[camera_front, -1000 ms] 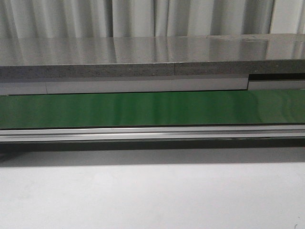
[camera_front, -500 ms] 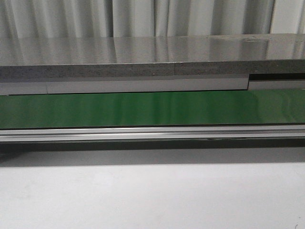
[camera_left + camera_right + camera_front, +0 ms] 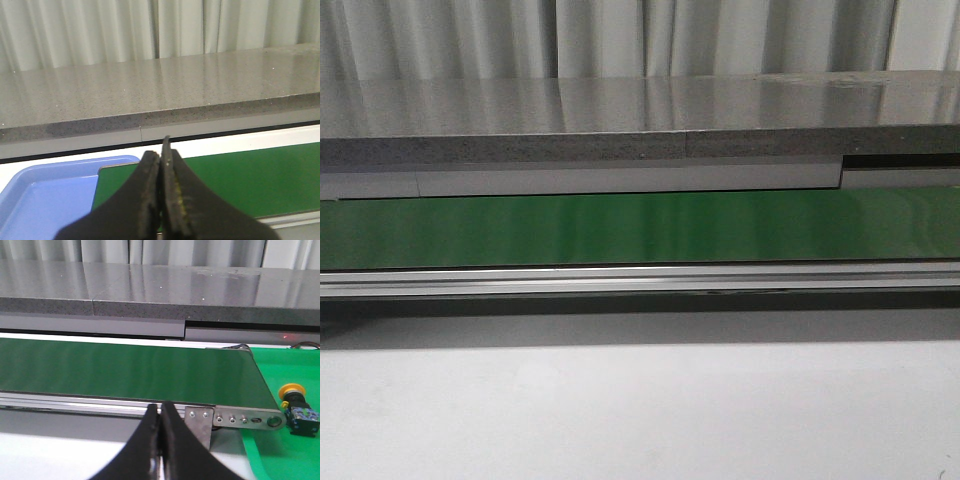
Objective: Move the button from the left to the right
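Observation:
The button (image 3: 297, 407), with a yellow-orange cap on a black body, lies on its side on a green tray (image 3: 280, 450) just past the right end of the green belt (image 3: 125, 372). It shows only in the right wrist view. My right gripper (image 3: 161, 412) is shut and empty, in front of the belt's rail, well left of the button. My left gripper (image 3: 161, 157) is shut and empty, over the belt's left end (image 3: 225, 180). Neither gripper shows in the front view, where the belt (image 3: 640, 228) runs bare across the picture.
A blue tray (image 3: 45, 195) sits at the belt's left end. A grey stone shelf (image 3: 640, 120) runs behind the belt, with curtains behind it. An aluminium rail (image 3: 640, 280) edges the belt's front, and the white table (image 3: 640, 410) lies before it.

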Controlling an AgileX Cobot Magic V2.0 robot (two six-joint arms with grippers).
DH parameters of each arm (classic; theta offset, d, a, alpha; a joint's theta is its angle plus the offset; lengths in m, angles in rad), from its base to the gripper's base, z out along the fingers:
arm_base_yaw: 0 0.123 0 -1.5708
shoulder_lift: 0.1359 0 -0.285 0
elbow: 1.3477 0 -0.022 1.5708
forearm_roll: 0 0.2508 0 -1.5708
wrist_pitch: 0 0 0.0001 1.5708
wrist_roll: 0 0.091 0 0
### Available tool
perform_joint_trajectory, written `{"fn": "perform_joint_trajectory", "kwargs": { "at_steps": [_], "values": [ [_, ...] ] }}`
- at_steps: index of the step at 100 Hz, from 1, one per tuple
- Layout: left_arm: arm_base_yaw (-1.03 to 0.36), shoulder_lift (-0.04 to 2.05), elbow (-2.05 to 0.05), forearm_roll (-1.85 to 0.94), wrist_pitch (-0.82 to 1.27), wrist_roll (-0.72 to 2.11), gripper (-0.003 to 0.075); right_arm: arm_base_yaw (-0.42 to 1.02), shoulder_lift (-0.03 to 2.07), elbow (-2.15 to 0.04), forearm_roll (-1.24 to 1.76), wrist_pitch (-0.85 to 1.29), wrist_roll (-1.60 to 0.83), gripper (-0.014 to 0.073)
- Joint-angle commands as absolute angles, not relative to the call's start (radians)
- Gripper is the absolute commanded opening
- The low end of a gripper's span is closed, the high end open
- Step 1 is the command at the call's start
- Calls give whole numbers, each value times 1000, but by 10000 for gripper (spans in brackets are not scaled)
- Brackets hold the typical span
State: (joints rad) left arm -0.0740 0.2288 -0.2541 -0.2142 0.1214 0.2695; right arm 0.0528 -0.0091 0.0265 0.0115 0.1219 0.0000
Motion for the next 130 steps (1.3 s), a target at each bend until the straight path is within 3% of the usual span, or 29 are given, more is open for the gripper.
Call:
{"fn": "perform_joint_trajectory", "kwargs": {
  "at_steps": [1,57,79,130],
  "values": [
    [-84,239,-281,-226,35,264,-19,46,-25,10,8,34,0,-68],
    [-84,228,-267,-169,33,260,-19,46,-25,10,8,34,0,-68],
    [-84,145,-216,126,35,-36,-19,46,-25,10,8,34,0,-68],
    [-33,-38,3,99,7,-49,-19,46,-25,9,8,34,0,-68]
  ]
}}
